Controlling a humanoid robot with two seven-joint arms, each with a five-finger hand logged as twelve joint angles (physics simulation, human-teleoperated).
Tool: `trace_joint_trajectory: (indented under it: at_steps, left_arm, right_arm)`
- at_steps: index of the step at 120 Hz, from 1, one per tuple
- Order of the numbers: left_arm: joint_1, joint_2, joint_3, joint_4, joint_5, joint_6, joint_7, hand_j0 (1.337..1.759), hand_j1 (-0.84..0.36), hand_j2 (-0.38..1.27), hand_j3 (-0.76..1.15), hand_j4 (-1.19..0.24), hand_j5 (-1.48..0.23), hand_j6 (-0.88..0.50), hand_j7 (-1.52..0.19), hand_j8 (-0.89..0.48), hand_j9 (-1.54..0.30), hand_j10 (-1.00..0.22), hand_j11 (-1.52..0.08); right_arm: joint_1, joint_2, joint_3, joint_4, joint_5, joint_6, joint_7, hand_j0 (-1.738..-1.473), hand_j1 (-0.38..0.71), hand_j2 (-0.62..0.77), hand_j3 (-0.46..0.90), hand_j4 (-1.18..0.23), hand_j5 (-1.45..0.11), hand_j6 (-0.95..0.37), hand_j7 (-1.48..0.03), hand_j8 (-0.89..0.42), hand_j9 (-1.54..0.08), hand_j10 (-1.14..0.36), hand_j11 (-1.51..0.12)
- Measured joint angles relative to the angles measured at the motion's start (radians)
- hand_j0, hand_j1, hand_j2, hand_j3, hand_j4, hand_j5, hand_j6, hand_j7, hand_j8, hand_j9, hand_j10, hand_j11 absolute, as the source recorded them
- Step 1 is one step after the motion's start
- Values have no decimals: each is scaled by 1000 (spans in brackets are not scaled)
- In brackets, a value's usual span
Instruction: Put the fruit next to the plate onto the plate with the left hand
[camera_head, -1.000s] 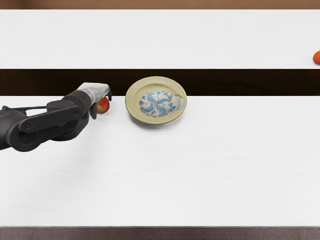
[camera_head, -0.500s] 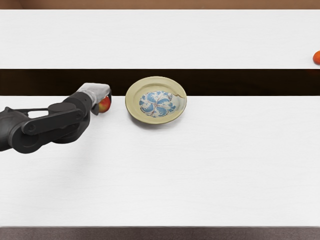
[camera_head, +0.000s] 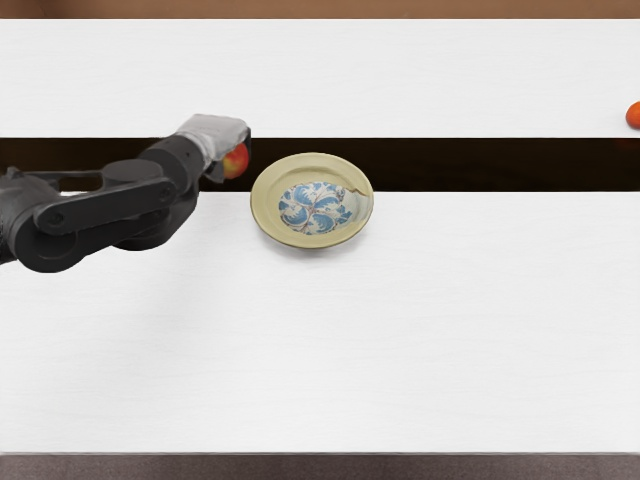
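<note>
Fruit (camera_head: 236, 160) gripped in left robot hand (camera_head: 213, 139), near plate (camera_head: 263, 196).

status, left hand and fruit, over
Left hand shut on fruit; right hand unseen. Fruit left of plate, not on it yet. Nothing between them.

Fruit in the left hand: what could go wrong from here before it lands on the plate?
1. The left hand covers most of the fruit, so the grip cannot be checked; a slip would likely drop it short of the plate.
2. The plate sits by the dark gap; a hasty release might roll the fruit off into it.
</note>
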Motion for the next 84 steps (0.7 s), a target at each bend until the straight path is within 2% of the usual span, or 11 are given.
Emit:
trace_joint_trajectory:
  at_steps: [13,21,39,60,71,84]
  left_arm:
    - [-25,3,0,-68,1,9,0,1650,-349,157,0,-470,-888,-343,-884,-407,-890,-648,-891]
    - [-26,-5,0,-104,3,28,0,1650,-366,162,0,-473,-883,-347,-881,-408,-887,-647,-888]
    - [-17,-64,4,-136,4,68,0,1650,-359,152,0,-478,-885,-353,-878,-412,-881,-643,-882]
    - [26,-106,14,-119,24,90,0,1650,-381,177,0,-467,-889,-337,-877,-403,-878,-637,-878]
    - [30,-124,16,-91,37,95,1,1650,-406,192,0,-452,-885,-324,-874,-389,-875,-637,-874]
    - [29,-171,31,-36,44,98,0,1650,-364,132,0,-487,-870,-354,-864,-420,-867,-637,-867]
  right_arm:
    - [0,0,0,0,0,0,0,-1658,-349,0,0,0,0,0,0,0,0,0,0]
    - [0,0,0,0,0,0,0,-1658,-349,0,0,0,0,0,0,0,0,0,0]
    - [0,0,0,0,0,0,0,-1658,-349,0,0,0,0,0,0,0,0,0,0]
    - [0,0,0,0,0,0,0,-1658,-349,0,0,0,0,0,0,0,0,0,0]
    - [0,0,0,0,0,0,0,-1658,-349,0,0,0,0,0,0,0,0,0,0]
    - [0,0,0,0,0,0,0,-1658,-349,0,0,0,0,0,0,0,0,0,0]
